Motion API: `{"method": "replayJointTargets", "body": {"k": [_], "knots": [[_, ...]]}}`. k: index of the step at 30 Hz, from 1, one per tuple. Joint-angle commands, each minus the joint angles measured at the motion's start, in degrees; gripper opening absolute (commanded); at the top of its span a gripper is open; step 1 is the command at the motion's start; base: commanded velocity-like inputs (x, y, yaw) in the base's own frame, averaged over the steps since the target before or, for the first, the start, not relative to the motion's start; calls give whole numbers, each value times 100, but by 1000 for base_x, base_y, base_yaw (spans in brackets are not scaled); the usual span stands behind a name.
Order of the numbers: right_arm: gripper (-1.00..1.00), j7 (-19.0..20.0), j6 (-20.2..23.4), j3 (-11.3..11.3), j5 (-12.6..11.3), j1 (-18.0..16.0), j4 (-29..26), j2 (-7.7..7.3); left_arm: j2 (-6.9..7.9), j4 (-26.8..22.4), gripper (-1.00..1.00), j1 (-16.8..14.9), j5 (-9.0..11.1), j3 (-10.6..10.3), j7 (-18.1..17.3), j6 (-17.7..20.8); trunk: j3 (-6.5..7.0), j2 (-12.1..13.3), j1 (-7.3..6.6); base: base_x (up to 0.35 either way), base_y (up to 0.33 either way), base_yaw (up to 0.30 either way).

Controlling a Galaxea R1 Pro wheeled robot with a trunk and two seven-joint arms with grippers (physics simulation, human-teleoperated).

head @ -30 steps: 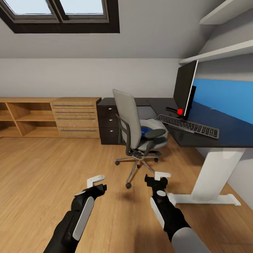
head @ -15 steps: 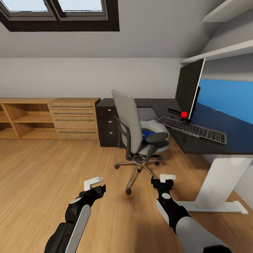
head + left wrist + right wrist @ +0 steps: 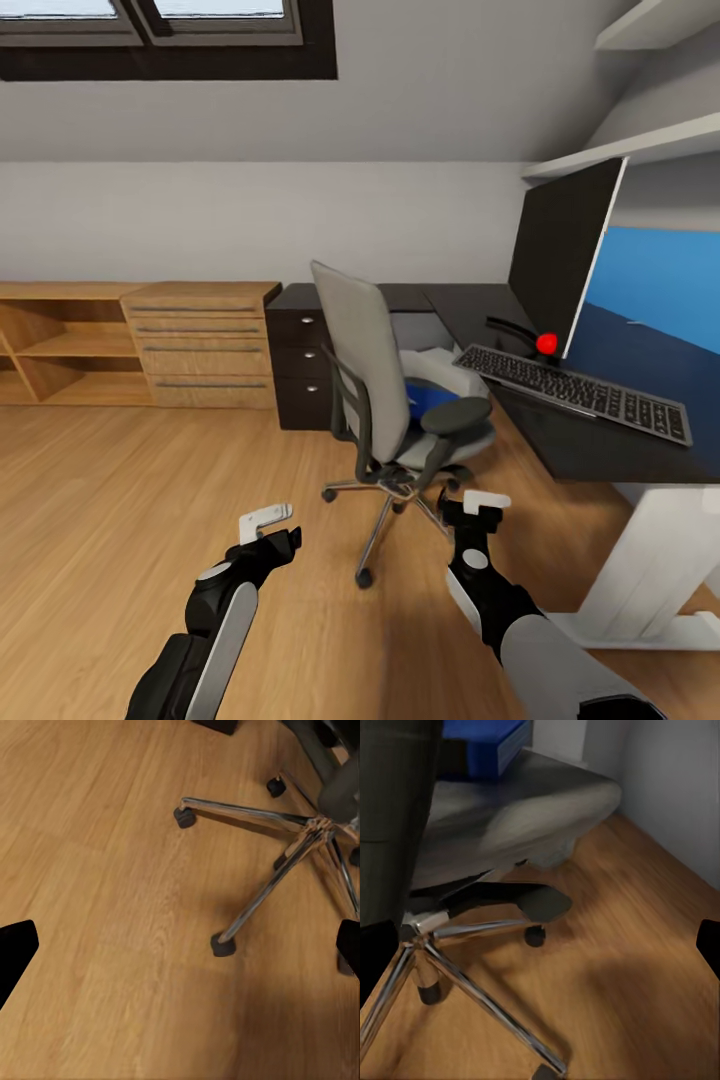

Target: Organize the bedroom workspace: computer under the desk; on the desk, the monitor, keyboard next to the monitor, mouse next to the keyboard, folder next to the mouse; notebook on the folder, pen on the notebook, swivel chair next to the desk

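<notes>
Seen from the head camera, the swivel chair (image 3: 395,400) is placed on the wooden floor (image 3: 120,500) just beside the desk (image 3: 590,450), its grey back turned toward the robot. The blue folder (image 3: 422,392) is seen lying on the chair's seat, partly hidden by the backrest and armrest. On the black desk top the monitor (image 3: 562,258) is stood upright, and the keyboard (image 3: 575,390) is laid flat in front of it. A small red object (image 3: 546,344) is seen by the monitor's foot. Light wooden cabinets (image 3: 130,340) are ranged along the far wall. The left gripper (image 3: 268,521) is held low above the floor, and the right gripper (image 3: 478,502) is raised close to the chair's base.

From the left wrist camera, the chair's chrome star base (image 3: 300,847) and casters are seen over the floor; the fingers (image 3: 15,952) are spread wide apart, with nothing between them.

From the right wrist camera, the folder (image 3: 484,742) is seen resting on the grey seat (image 3: 517,810) above the chrome base; the fingers (image 3: 709,941) are likewise spread apart and nothing is gripped.
</notes>
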Motion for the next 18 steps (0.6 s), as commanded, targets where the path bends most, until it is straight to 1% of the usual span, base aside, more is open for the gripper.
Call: {"method": "replayJointTargets", "body": {"k": [1, 3, 4, 5, 6, 9, 13, 18], "knots": [[100, -74, -5, 32, 13, -4, 6, -3, 0, -5, 100, -4, 59, -5, 56, 12, -6, -2, 2, 311, -111, 0], [100, -149, -17, -17, 12, -8, 4, -5, 0, -2, 100, -4, 58, -5, 56, 12, -6, -2, 2, 290, -133, 0], [100, -201, -23, -90, 11, -10, 1, -7, 0, 3, 100, -4, 56, -4, 56, 12, -6, -2, 2, 222, -134, 0], [100, -240, -29, -192, 11, -11, 0, -11, 0, 6, 100, -4, 56, -4, 56, 12, -6, -2, 2, 148, -92, 0], [100, -271, -34, -374, 13, -12, -2, -25, 0, 8, 100, -4, 55, -5, 56, 12, -6, -2, 2, 76, -47, 0], [100, -299, -32, -636, 11, -13, -9, -76, 0, 10, 100, -4, 54, -4, 56, 12, -6, -2, 2, 31, -19, 0], [100, -304, -30, -682, 3, -13, -5, -89, 0, 11, 100, -4, 54, -3, 56, 5, -6, -2, 2, 36, -3, 0], [100, -305, -30, -690, -6, -13, -3, -84, 0, 11, 100, -4, 62, -3, 54, 4, -6, -2, 2, 227, 0, 0]]}}
